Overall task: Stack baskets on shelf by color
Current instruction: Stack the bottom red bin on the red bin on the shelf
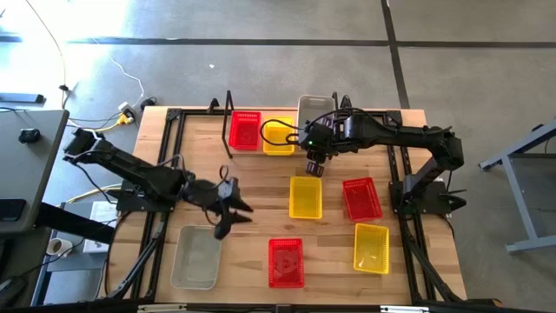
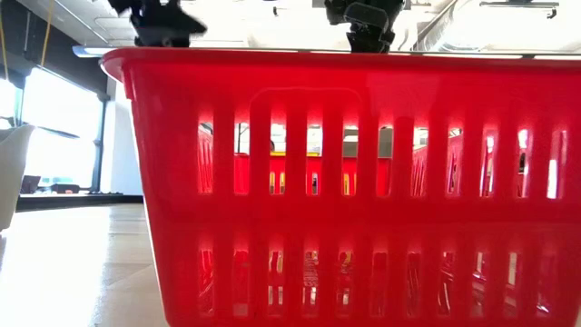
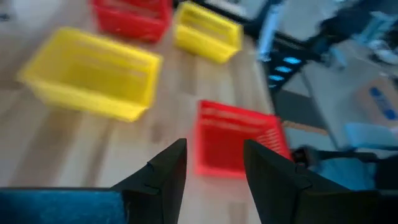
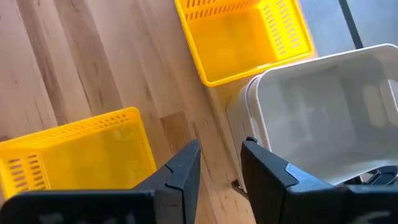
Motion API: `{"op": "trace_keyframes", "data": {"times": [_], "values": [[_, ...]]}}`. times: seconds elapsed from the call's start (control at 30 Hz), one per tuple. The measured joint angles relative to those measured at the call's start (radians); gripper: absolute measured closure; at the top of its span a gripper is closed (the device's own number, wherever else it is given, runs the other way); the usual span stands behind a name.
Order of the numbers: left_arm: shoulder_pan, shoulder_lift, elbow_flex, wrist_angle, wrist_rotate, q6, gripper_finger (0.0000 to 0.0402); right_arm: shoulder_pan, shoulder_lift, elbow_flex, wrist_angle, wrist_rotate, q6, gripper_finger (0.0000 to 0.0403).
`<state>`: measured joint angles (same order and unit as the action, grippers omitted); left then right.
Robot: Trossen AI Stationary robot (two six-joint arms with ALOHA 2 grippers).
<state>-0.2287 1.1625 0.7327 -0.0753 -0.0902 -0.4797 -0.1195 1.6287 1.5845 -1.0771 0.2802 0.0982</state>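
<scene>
- High view: A pale wooden table (image 1: pixel 252 187) is seen from above. At its far edge the low black wire shelf (image 1: pixel 228 122) carries a red mesh-sided plastic basket (image 1: pixel 245 129), a yellow mesh-sided basket (image 1: pixel 278 136) beside it, and a translucent grey-white basket (image 1: pixel 313 109) at the right. On the open tabletop lie a second yellow basket (image 1: pixel 305 197), a second red basket (image 1: pixel 361 198), a third yellow basket (image 1: pixel 372 247), a third red basket (image 1: pixel 286 262) and a second grey-white basket (image 1: pixel 196 256). The left gripper (image 1: pixel 228 209) is held above bare wood, just beyond the near grey-white basket, fingers spread and empty. The right gripper (image 1: pixel 314 165) hangs between the shelf and the central yellow basket.
- Low view: The slotted wall of the near red basket (image 2: pixel 363 182) fills the frame; the rim of a grey-white basket (image 2: pixel 11 173) is cut by the left edge. Two dark grippers are partly seen above.
- Left wrist view: The left gripper's fingers (image 3: pixel 163 177) stand apart with nothing between them; a red basket (image 3: pixel 236 138) lies beyond, with two yellow baskets (image 3: pixel 93 79) (image 3: pixel 206 32) and another red one (image 3: pixel 132 17) farther off.
- Right wrist view: The right gripper's fingers (image 4: pixel 180 175) are parted narrowly and hold nothing; yellow baskets (image 4: pixel 245 34) (image 4: pixel 78 152) and the grey-white basket (image 4: pixel 323 115) lie below.
</scene>
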Motion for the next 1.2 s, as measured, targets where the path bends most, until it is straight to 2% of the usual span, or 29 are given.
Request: {"op": "trace_keyframes", "data": {"times": [0.1,0.23,0.47,0.73,0.93,1.2], "values": [[-0.055,0.043,0.021,0.019,-0.016,0.000,0.0255,0.016,0.000,0.000,0.000,0.001,0.026,0.0300],[-0.111,0.106,0.091,0.008,-0.067,0.001,0.0255,0.033,0.000,0.000,0.003,0.001,0.062,0.0300],[-0.196,0.232,0.233,-0.039,-0.093,0.011,0.0255,0.059,0.000,0.000,0.004,0.001,0.121,0.0300],[-0.310,0.409,0.370,-0.081,-0.199,0.020,0.0255,0.096,0.000,-0.001,0.004,0.000,0.190,0.0300],[-0.365,0.544,0.460,-0.088,-0.265,0.065,0.0255,0.122,0.000,-0.001,0.007,0.000,0.240,0.0300],[-0.396,0.706,0.583,-0.086,-0.296,0.116,0.0255,0.143,0.000,-0.002,0.013,0.004,0.292,0.0300]]}}
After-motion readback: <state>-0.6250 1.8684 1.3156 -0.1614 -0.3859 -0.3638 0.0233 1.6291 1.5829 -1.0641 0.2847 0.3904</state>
